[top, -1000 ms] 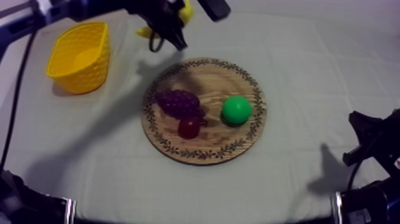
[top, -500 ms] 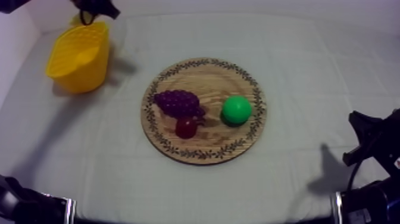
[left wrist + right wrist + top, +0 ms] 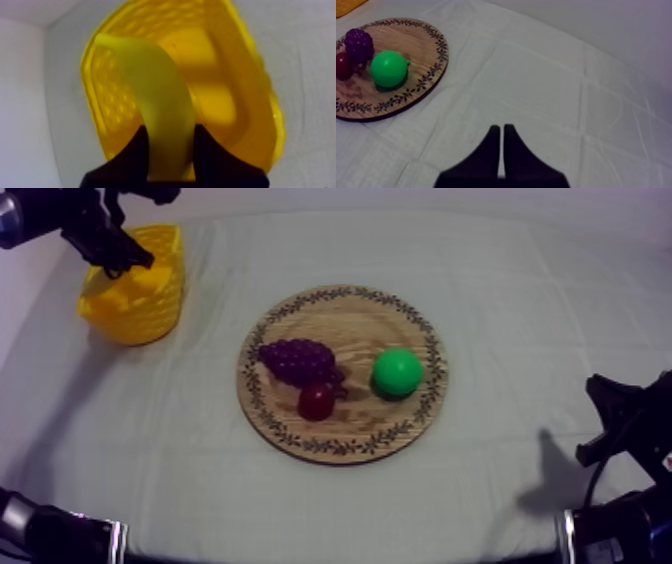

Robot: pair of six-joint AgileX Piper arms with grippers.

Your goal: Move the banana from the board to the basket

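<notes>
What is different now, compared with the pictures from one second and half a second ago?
The left gripper, shut on the banana, travelled left from beyond the far edge of the wooden board to above the yellow basket; nothing was released. The grapes, small red fruit and green fruit stayed on the board, and the right gripper stayed shut at rest.

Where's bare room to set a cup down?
Free: grey-white cloth between the round wooden board and the right gripper, and along the near edge. Crowded: the board's middle, with purple grapes, small red fruit, green fruit; the yellow basket, under the left gripper and banana.
</notes>
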